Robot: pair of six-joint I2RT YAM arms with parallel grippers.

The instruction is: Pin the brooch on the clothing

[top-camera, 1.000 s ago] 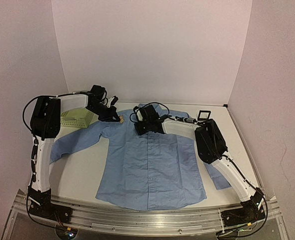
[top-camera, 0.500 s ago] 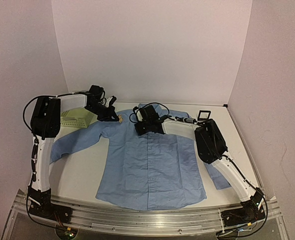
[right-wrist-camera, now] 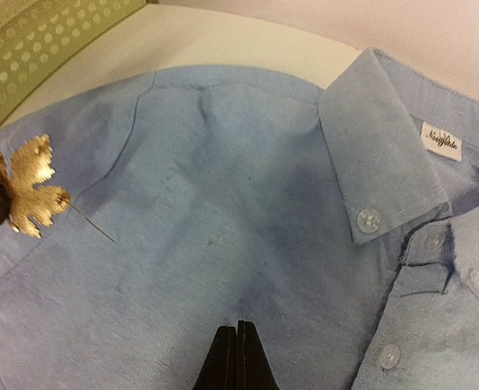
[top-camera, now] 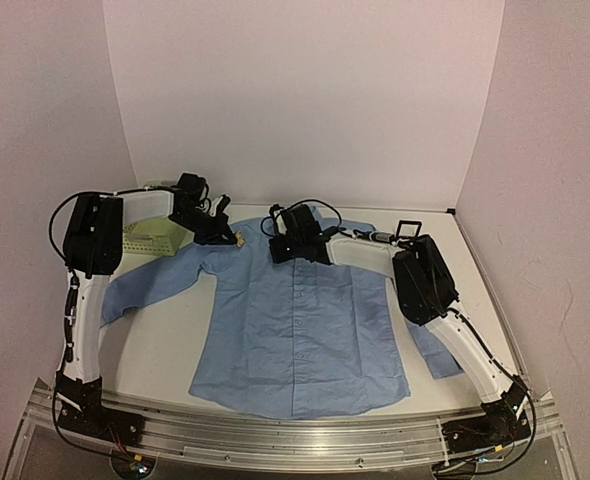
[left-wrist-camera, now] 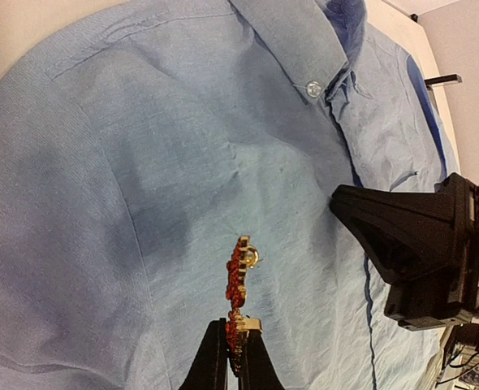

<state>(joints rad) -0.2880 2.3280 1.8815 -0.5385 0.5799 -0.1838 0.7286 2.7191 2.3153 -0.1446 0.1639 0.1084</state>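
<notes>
The clothing, a light blue button-up shirt [top-camera: 305, 330], lies flat on the table with its collar at the far side. My left gripper [left-wrist-camera: 235, 333] is shut on the brooch [left-wrist-camera: 238, 280], a small orange-red and gold ornament, and holds it just above the shirt's left shoulder [left-wrist-camera: 142, 162]. From the right wrist view the brooch [right-wrist-camera: 30, 195] shows its gold back and a bare pin pointing right. My right gripper [right-wrist-camera: 238, 329] is shut, its tips just above the shirt below the collar button. In the top view both grippers sit near the collar, the left gripper [top-camera: 233, 238] beside the right gripper [top-camera: 278, 255].
A green mesh basket [top-camera: 153, 238] stands at the back left, touching the shirt's sleeve. A small black-framed box [top-camera: 408, 230] stands at the back right, past the collar. Walls close in the table at the back and on both sides.
My right gripper has shut just above the shirt below the collar. The left gripper has shifted slightly with the brooch in it.
</notes>
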